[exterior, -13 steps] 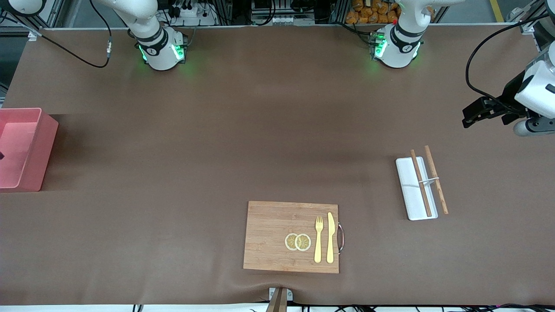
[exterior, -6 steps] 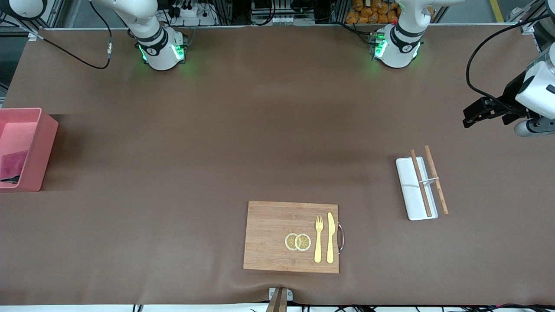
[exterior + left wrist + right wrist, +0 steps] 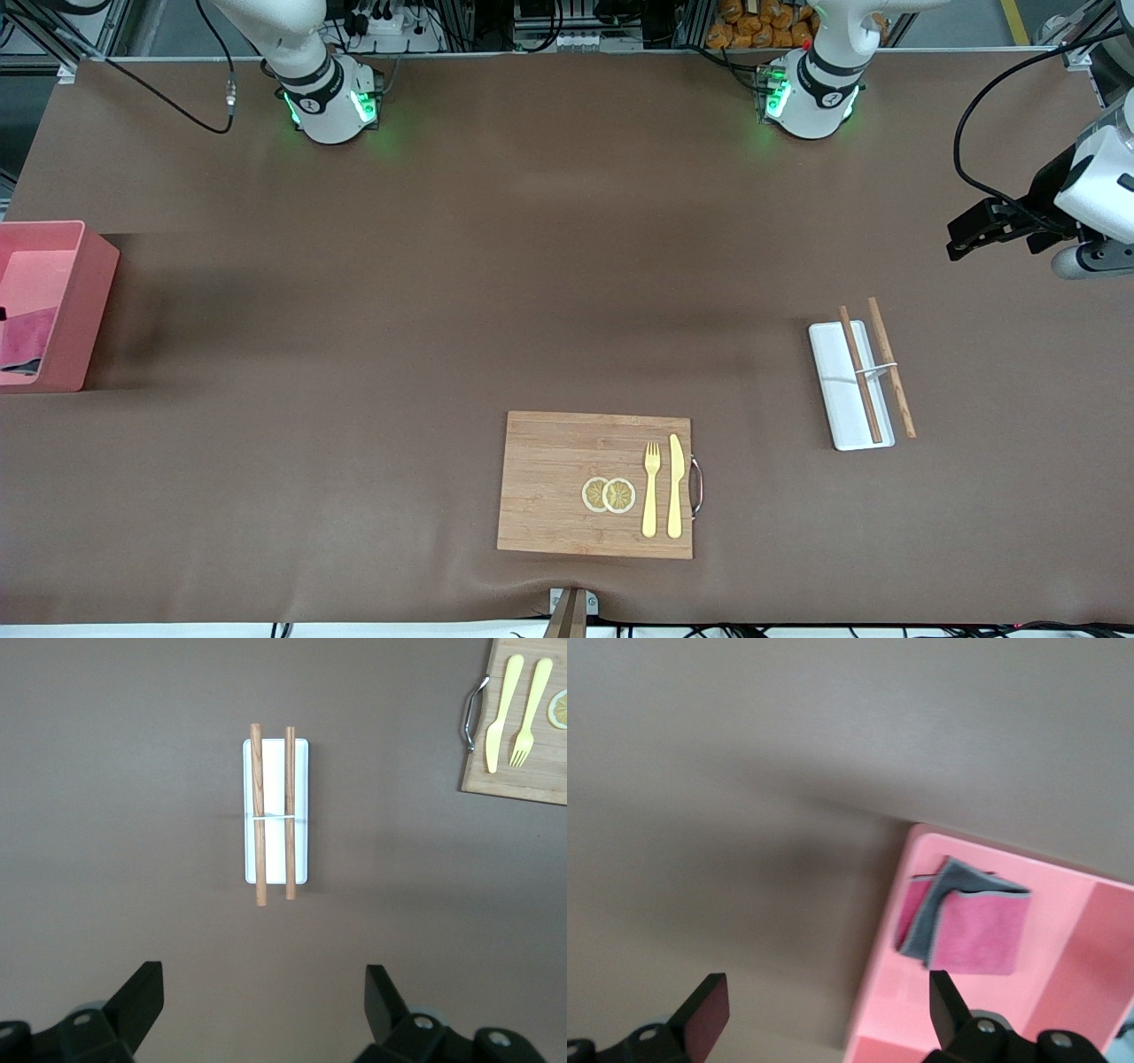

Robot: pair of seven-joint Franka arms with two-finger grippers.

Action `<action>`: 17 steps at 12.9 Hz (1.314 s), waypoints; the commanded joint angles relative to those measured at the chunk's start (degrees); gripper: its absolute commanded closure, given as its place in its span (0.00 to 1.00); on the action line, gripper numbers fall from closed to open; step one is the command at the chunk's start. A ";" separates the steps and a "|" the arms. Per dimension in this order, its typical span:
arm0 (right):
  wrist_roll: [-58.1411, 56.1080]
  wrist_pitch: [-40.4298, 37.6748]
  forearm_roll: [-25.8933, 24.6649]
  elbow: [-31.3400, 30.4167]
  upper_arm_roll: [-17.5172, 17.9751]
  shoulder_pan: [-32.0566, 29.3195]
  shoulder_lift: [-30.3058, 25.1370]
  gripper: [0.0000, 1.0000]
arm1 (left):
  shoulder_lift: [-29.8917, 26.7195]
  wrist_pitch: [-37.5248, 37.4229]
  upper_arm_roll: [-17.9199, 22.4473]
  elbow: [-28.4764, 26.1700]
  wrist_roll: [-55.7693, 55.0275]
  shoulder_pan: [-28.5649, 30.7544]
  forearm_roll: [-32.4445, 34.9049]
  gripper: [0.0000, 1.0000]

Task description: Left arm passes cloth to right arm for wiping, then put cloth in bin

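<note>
A second ago I see no cloth in the bin (image 3: 84, 301); now the cloth (image 3: 970, 930) lies crumpled on its floor. My right gripper (image 3: 824, 1014) now has its fingers spread wide with nothing between them, up over the bin's edge.

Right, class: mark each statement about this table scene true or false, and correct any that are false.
1. The cloth lies inside the bin. True.
2. The right gripper is shut on the cloth. False: its fingers are open and hold nothing.
3. Two chopsticks lie across the white tray. True.
4. The fork and knife lie on the white tray. False: they lie on the cutting board.
5. The left gripper is open and empty. True.
</note>
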 commanded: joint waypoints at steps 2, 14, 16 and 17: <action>16.94 -7.88 -1.56 -1.33 -0.28 9.89 -4.09 0.00 | -1.30 -1.08 0.46 -0.36 1.41 0.09 0.28 0.00; 47.04 -4.77 8.11 -14.29 -0.28 27.67 -19.18 0.00 | -1.21 -0.90 0.46 -0.36 1.59 0.00 0.63 0.00; 46.95 1.66 8.11 -23.10 -0.37 27.49 -25.34 0.00 | -1.04 -0.90 0.46 -0.27 1.59 0.00 0.72 0.00; 46.78 1.68 8.11 -23.39 -0.37 27.32 -25.63 0.00 | -0.95 -0.90 0.46 -0.10 1.59 0.00 0.98 0.00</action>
